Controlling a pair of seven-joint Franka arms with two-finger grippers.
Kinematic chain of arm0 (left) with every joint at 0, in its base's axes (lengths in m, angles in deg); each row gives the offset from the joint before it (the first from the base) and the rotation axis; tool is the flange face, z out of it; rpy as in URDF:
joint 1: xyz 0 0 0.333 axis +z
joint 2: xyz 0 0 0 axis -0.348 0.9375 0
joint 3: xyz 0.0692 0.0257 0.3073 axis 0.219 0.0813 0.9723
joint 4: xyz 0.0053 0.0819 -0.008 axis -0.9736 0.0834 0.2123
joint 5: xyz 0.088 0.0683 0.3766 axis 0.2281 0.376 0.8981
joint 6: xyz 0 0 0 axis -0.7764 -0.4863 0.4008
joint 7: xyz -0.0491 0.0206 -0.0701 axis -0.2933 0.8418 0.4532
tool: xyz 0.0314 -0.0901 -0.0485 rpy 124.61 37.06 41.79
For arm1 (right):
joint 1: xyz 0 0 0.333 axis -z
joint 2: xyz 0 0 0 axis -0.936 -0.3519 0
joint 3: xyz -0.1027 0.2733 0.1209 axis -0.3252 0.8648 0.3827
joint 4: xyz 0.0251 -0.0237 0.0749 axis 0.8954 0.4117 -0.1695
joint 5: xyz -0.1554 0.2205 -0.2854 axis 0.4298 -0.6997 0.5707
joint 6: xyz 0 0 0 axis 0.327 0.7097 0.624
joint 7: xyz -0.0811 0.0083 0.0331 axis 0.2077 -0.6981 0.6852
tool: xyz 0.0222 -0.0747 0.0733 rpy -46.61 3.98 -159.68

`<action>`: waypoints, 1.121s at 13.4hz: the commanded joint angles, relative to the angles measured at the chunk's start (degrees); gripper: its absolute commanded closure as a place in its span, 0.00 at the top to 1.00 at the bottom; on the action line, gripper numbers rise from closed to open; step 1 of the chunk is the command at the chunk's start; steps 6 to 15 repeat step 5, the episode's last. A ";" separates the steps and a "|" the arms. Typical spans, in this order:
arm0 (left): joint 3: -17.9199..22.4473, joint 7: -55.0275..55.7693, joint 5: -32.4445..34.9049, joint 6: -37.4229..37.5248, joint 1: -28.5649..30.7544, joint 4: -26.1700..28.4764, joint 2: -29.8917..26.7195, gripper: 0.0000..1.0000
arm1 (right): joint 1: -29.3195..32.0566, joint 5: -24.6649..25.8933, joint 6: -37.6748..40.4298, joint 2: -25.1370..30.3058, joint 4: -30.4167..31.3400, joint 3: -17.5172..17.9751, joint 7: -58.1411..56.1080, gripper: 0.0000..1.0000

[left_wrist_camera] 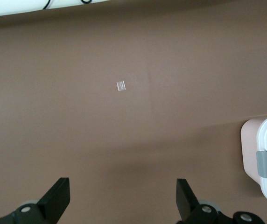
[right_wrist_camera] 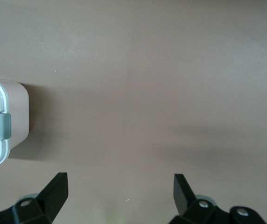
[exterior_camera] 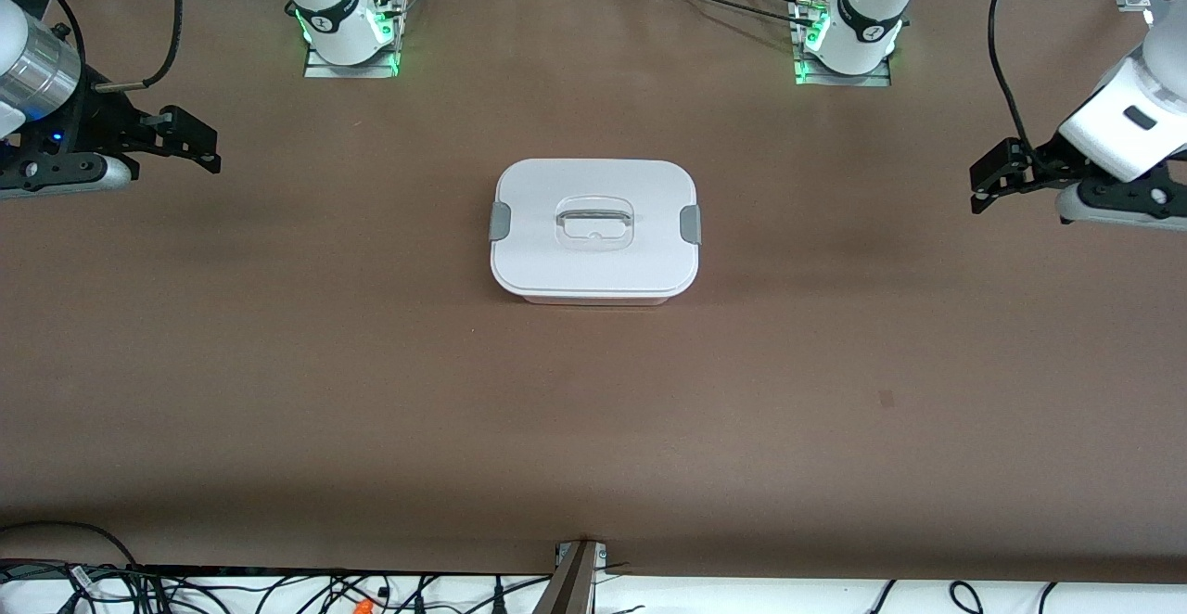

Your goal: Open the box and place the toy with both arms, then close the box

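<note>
The box [exterior_camera: 594, 232] sits shut in the middle of the brown table, a pale pink tub under a flat white lid with a recessed handle [exterior_camera: 594, 222]. Grey clips [exterior_camera: 500, 222] [exterior_camera: 690, 224] lie down at both short ends. The toy is out of view. My right gripper [exterior_camera: 211, 148] hangs open and empty over the right arm's end of the table, well clear of the box [right_wrist_camera: 19, 112], with nothing between its fingers [right_wrist_camera: 119, 182]. My left gripper [exterior_camera: 978, 180] hangs open and empty over the left arm's end, also apart from the box [left_wrist_camera: 249, 149], with only table between its fingers [left_wrist_camera: 122, 186].
The two arm bases [exterior_camera: 348, 25] [exterior_camera: 848, 34] stand along the table edge farthest from the front camera. Cables [exterior_camera: 371, 595] and a metal bracket [exterior_camera: 577, 577] lie past the nearest edge. A small clear scrap [left_wrist_camera: 121, 86] lies on the table.
</note>
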 commanded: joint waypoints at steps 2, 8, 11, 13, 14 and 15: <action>0.30 0.99 -1.92 1.78 0.96 0.52 -1.36 1.00 | 0.19 -0.18 1.43 -0.64 -1.49 0.37 -0.11 1.00; 0.31 0.91 -1.48 5.13 0.96 0.43 -1.36 1.00 | 0.19 -0.19 1.34 -0.82 -1.49 0.37 0.33 1.00; 0.31 0.91 -1.48 5.13 0.96 0.43 -1.36 1.00 | 0.19 -0.19 1.34 -0.82 -1.49 0.37 0.33 1.00; 0.31 0.91 -1.48 5.13 0.96 0.43 -1.36 1.00 | 0.19 -0.19 1.34 -0.82 -1.49 0.37 0.33 1.00; 0.31 0.91 -1.48 5.13 0.96 0.43 -1.36 1.00 | 0.19 -0.19 1.34 -0.82 -1.49 0.37 0.33 1.00; 0.31 0.91 -1.48 5.13 0.96 0.43 -1.36 1.00 | 0.19 -0.19 1.34 -0.82 -1.49 0.37 0.33 1.00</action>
